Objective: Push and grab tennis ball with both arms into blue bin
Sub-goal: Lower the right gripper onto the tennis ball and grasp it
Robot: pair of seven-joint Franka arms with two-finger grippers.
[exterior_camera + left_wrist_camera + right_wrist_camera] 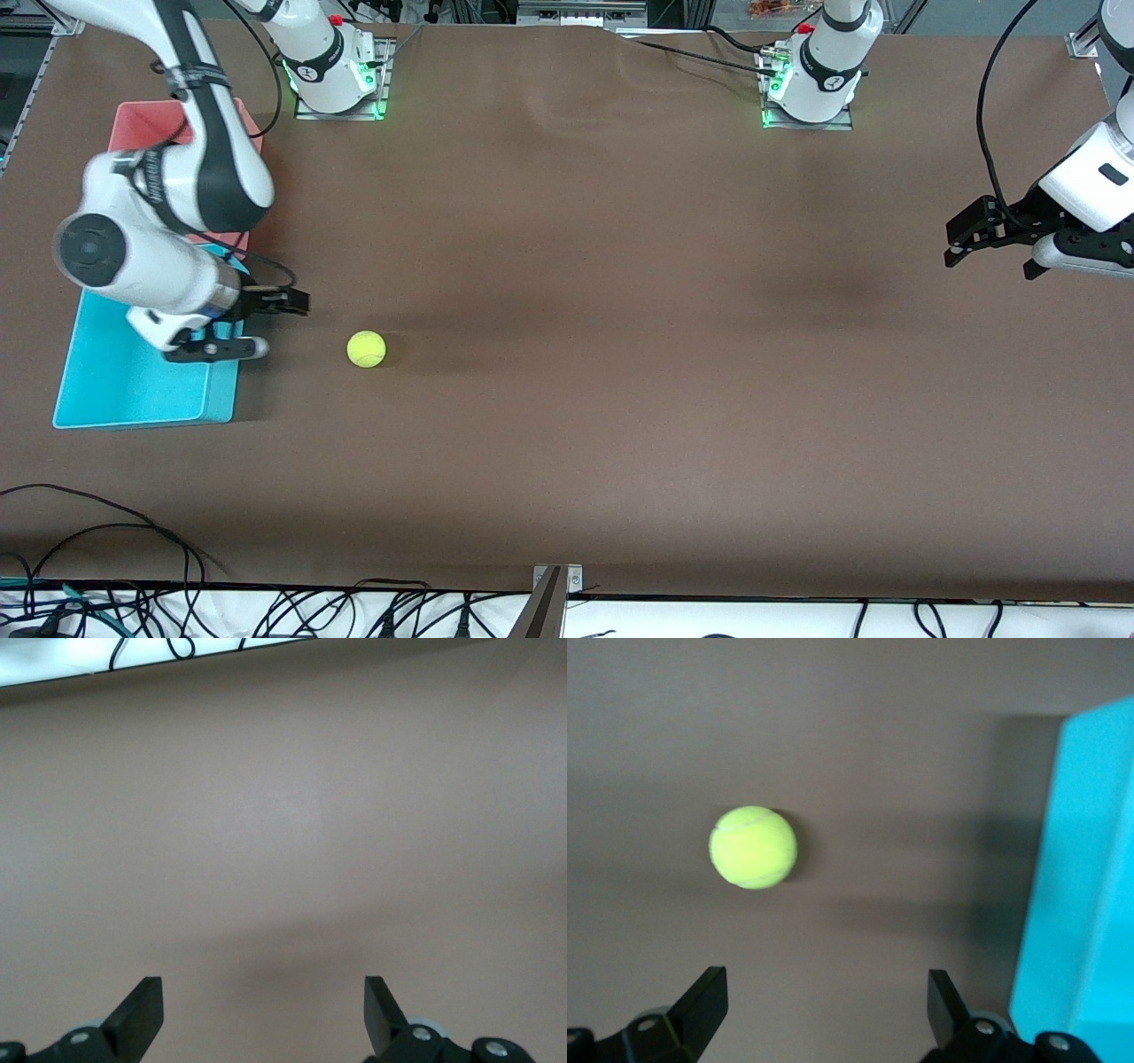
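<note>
The tennis ball lies on the brown table, a short way from the blue bin, toward the left arm's end. My right gripper is open and empty, low over the bin's wall that faces the ball, with its fingers pointing down and a gap between them and the ball. My left gripper is open and empty, held over bare table at the left arm's end, a long way from the ball. The bin's inside shows nothing in it.
A pink bin stands against the blue bin, farther from the front camera, partly covered by the right arm. Cables lie at the table's front edge. Both arm bases stand along the back edge.
</note>
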